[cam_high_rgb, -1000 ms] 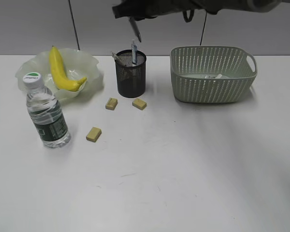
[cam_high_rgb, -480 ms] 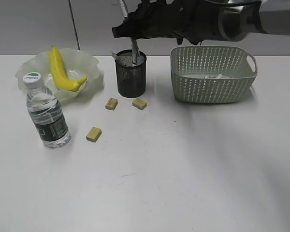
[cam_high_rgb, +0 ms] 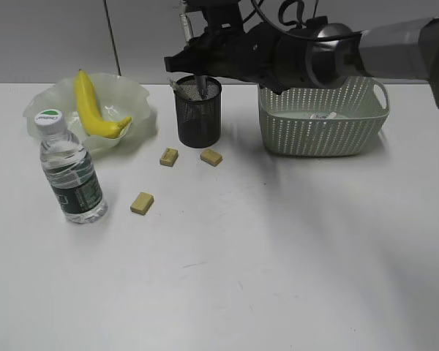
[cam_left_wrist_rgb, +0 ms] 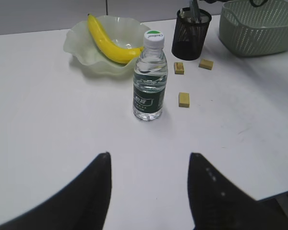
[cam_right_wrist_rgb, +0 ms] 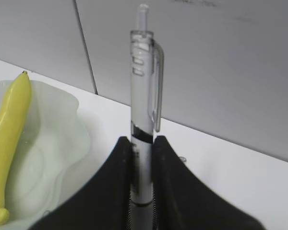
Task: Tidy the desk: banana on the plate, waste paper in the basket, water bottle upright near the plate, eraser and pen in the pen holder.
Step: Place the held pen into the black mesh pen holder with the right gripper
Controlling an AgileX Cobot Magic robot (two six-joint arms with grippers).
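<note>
The water bottle [cam_left_wrist_rgb: 148, 79] beside the plate [cam_left_wrist_rgb: 81, 43] has a dark green label whose writing is too small to read. The right gripper [cam_right_wrist_rgb: 143, 143] pinches a clear pen [cam_right_wrist_rgb: 143, 96] above the pen holder [cam_high_rgb: 198, 111]; the left gripper [cam_left_wrist_rgb: 149, 191] hangs spread, empty.

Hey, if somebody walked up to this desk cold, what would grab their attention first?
Probably the right pincer, reaching across from the right, shut on a clear pen held upright just over the black mesh pen holder at the back middle. Next, the bright yellow banana in the wavy green plate at back left, with the water bottle standing upright in front of it.
</note>
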